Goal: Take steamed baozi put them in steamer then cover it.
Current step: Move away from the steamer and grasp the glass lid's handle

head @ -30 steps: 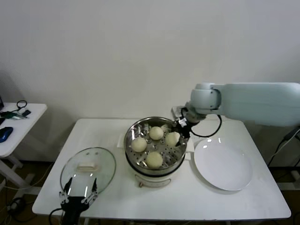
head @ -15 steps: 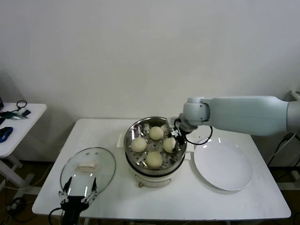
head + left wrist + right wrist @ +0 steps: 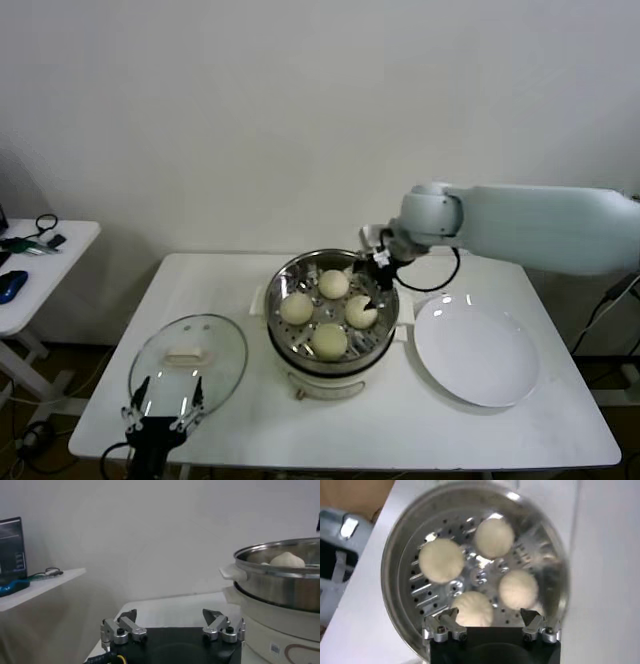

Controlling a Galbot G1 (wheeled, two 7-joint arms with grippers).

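The steamer [image 3: 281, 283], a shiny perforated steel basket on a cream pot base, stands mid-table. Four cream-white baozi lie in it: at the left [image 3: 297, 308], rear [image 3: 333, 284], right [image 3: 360, 311] and front [image 3: 329, 341]. My right gripper [image 3: 374, 279] hovers open and empty over the basket's right rear, just above the right bun. The right wrist view shows the steamer [image 3: 395, 580], the buns [image 3: 441, 560] and my open right gripper [image 3: 491, 622]. The glass cover [image 3: 188, 358] with its cream handle lies flat on the table at the left. My left gripper [image 3: 160, 412] is open at the cover's front edge.
An empty white plate [image 3: 478, 350] lies right of the steamer. A side table [image 3: 30, 262] with cables stands off to the left. In the left wrist view my left gripper [image 3: 172, 622] faces the white back wall, with the steamer off to the right.
My right gripper lowered the fourth baozi into the right side of the basket, let go of it and lifted a little. The left arm has not moved.
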